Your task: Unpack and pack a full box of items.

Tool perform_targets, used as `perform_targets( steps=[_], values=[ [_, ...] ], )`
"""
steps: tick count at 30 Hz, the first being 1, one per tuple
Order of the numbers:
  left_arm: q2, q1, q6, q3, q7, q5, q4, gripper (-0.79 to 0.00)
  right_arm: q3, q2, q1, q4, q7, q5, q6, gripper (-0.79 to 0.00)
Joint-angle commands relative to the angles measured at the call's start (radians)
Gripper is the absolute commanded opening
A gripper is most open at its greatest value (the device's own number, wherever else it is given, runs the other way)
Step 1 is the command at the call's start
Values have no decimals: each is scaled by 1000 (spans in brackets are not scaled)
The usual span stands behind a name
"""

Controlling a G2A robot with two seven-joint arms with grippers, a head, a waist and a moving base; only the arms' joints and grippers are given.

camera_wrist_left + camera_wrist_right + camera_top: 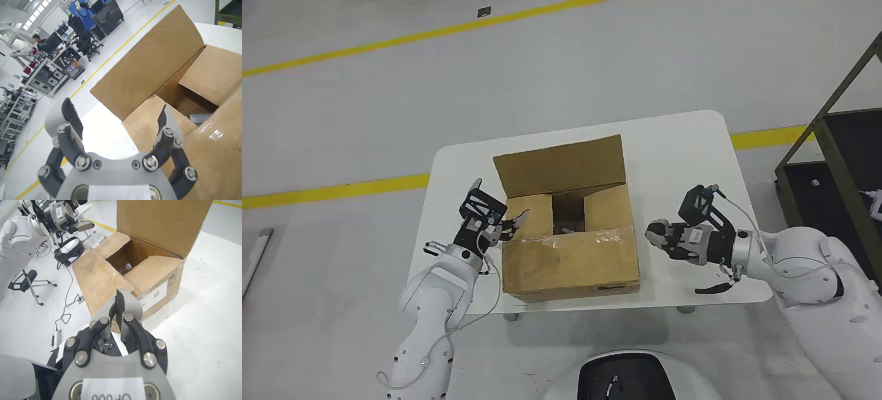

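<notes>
A brown cardboard box (572,255) sits in the middle of a white desk with rounded corners (682,150), its opening facing up. Its long axis runs across the desk, from the robot's left to its right. The far long flap (560,165) stands raised and leans away from the robot. The near long flap (94,275), glossy with clear tape, juts out toward the robot. The two short side flaps are folded inward and leave a dark gap in the middle.

Through that gap, a clear bottle with a pale cap (127,267) shows deep inside the box. It seems to lie tilted rather than upright, but most of it is hidden.

The left hand (504,222) hovers just beside the box's left end, its fingers spread wide and holding nothing. The right hand (652,232) hovers near the box's right end, above the desk. Its fingers are pressed together and it also holds nothing.

The cardboard looks stiff across each panel but is likely to hinge easily at the creases. A flap is probably best pinched at its free edge, away from the slick tape. A full box may be heavy, so it likely stays put while the flaps are opened. The bottle looks smooth, round and light, so it may slip or roll. A grip across its body just below the cap seems safest.
</notes>
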Motion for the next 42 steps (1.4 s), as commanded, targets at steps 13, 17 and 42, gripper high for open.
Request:
perform_targets(
  steps=[13, 17, 42],
  values=[
    [0, 0, 0, 0, 0, 0, 0, 0, -10, 3, 21, 19, -10, -2, 32, -785],
    [0, 0, 0, 0, 0, 0, 0, 0, -44, 4, 77, 51, 44, 36, 105, -785],
    [2, 32, 11, -14, -1, -25, -45, 0, -222, 24, 409, 389, 303, 306, -12, -502]
  ],
)
